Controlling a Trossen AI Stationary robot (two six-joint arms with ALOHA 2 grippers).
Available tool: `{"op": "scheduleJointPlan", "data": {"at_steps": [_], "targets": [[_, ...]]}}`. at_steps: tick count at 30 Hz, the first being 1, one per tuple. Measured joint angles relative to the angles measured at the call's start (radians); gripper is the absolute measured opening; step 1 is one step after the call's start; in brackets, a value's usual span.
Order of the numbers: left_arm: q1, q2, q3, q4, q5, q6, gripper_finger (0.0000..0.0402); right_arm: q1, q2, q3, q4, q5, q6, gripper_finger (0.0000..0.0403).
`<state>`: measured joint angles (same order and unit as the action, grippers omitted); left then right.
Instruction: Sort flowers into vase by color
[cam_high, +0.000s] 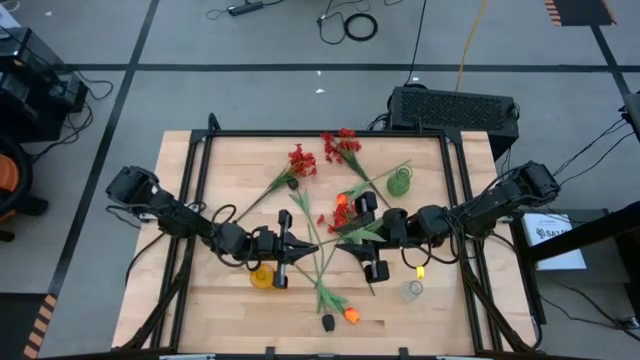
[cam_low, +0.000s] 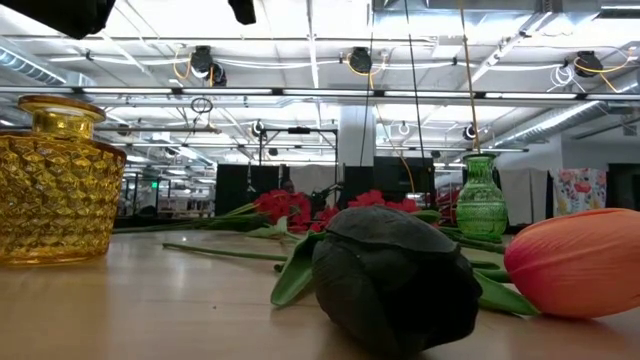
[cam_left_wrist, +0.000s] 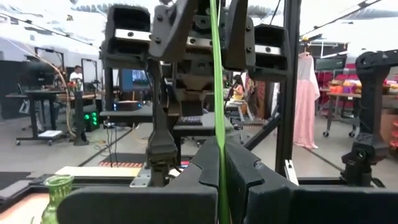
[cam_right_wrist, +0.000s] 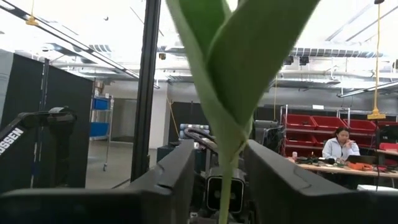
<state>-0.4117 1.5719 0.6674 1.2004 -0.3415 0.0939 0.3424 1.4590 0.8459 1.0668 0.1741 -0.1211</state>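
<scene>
- Nearest the low cam you've got a black tulip-like bloom (cam_low: 395, 275) lying on the wooden table (cam_low: 150, 310), w/ an orange tulip-like bloom (cam_low: 580, 262) just beside it; both sit at the table's front edge in the high view.
- Amber faceted glass vase (cam_low: 55, 180) stands upright, no flowers in it; in the high view it's just beside the left gripper (cam_high: 296, 250).
- Left gripper: fingers (cam_left_wrist: 261, 186) clamped on a thin green stem (cam_left_wrist: 219, 112), held upright between them, approx table centre.
- Right gripper (cam_high: 362, 238): fingers (cam_right_wrist: 168, 180) close on either side of a green stem with leaves (cam_right_wrist: 227, 93); not yet clamped on it. It faces the left gripper, near.
- Bushy red cluster flowers (cam_high: 340, 145) lie loose toward the table's back, stems spread across the middle.
- Green ribbed glass vase (cam_high: 399, 182) stands upright near the back right, empty as far as you can see.
- Small clear glass vase (cam_high: 413, 290) sits front right, near the right arm.
- Person seated at a desk (cam_right_wrist: 341, 146) in the room beyond.
</scene>
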Motion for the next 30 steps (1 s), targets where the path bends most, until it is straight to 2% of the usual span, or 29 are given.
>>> {"op": "scheduleJointPlan", "data": {"at_steps": [9,16,20,24,27,30], "targets": [[-0.01,-0.001,0.0,0.049,-0.001,0.043,0.0004,0.0,0.0,0.0,-0.005,-0.001,-0.004,0.0012],[-0.01,-0.001,0.0,0.007,-0.035,0.043,0.0042,0.001,0.0,0.0,-0.014,0.006,-0.005,0.0002],[-0.012,-0.001,0.0,-0.026,-0.042,0.019,0.0094,0.001,-0.022,0.0,-0.039,0.012,0.013,0.0001],[-0.012,-0.013,0.0,-0.083,-0.043,-0.029,0.0176,0.007,-0.067,0.0,-0.139,0.054,0.029,0.0001],[-0.012,-0.068,-0.001,-0.215,-0.043,-0.072,0.0233,0.02,-0.116,0.0,-0.223,0.089,0.031,0.0001],[-0.016,-0.158,-0.001,-0.414,-0.044,-0.139,0.0269,0.033,-0.17,0.0,-0.314,0.093,0.046,0.0]]}}
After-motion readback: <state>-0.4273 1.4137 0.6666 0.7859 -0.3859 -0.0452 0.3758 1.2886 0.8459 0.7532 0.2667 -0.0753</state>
